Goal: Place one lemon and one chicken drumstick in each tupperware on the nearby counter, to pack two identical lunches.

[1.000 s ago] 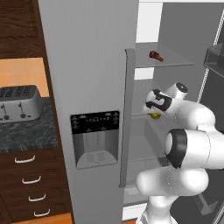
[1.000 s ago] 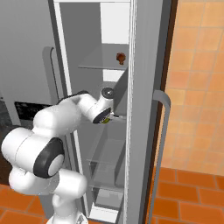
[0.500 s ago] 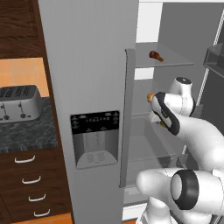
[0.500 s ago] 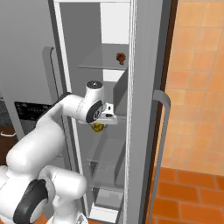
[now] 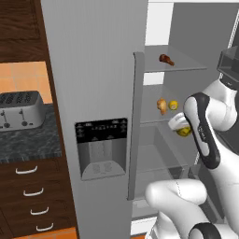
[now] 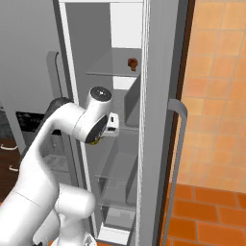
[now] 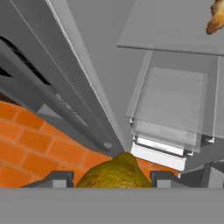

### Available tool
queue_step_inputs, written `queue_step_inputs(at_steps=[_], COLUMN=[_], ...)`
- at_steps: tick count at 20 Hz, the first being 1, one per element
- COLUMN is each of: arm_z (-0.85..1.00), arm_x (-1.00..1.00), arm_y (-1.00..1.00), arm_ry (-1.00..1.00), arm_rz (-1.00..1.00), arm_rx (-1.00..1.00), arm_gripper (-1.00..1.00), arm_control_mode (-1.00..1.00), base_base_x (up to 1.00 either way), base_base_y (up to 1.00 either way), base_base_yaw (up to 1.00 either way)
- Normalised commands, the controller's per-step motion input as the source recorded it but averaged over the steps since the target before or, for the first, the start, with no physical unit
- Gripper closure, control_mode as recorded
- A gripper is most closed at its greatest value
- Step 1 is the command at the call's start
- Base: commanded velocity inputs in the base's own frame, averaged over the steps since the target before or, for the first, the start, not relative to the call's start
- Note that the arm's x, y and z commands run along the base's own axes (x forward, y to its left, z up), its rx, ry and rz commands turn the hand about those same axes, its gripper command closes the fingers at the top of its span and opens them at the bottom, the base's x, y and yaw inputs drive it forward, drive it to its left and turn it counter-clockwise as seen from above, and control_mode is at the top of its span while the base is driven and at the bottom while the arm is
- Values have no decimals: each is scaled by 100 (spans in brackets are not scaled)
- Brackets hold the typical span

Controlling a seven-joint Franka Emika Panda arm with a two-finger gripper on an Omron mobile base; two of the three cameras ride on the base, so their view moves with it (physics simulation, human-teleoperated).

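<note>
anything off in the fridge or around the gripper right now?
Nothing stands out. The gripper holds a yellow lemon by the open grey fridge. A brown chicken drumstick lies on the upper glass shelf; another drumstick and a lemon sit on the middle shelf.

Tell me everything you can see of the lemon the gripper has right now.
The lemon is a dull yellow, rounded fruit with a slightly bumpy skin, sitting between the two dark fingers of the gripper, which close on its sides. Only its upper hump shows in the hand view. From the left base view it peeks out as a yellow patch under the white hand, held in the air in front of the open fridge, below the shelf with another lemon and a drumstick. It touches nothing but the fingers.
</note>
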Motion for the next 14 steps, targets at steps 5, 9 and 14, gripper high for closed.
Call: queue_step_inputs(at_steps=[5, 9, 14], arm_z=[100, 98, 36], arm_x=[-54, -24, -2], arm_y=[73, 69, 35], arm_ry=[2, 4, 0], arm_rz=[1, 0, 0], arm_rx=[2, 1, -1], arm_gripper=[100, 100, 100], arm_control_mode=[-100, -100, 100], base_base_x=[0, 0, -2], base_base_y=[0, 0, 0], base_base_yaw=[0, 0, 0])
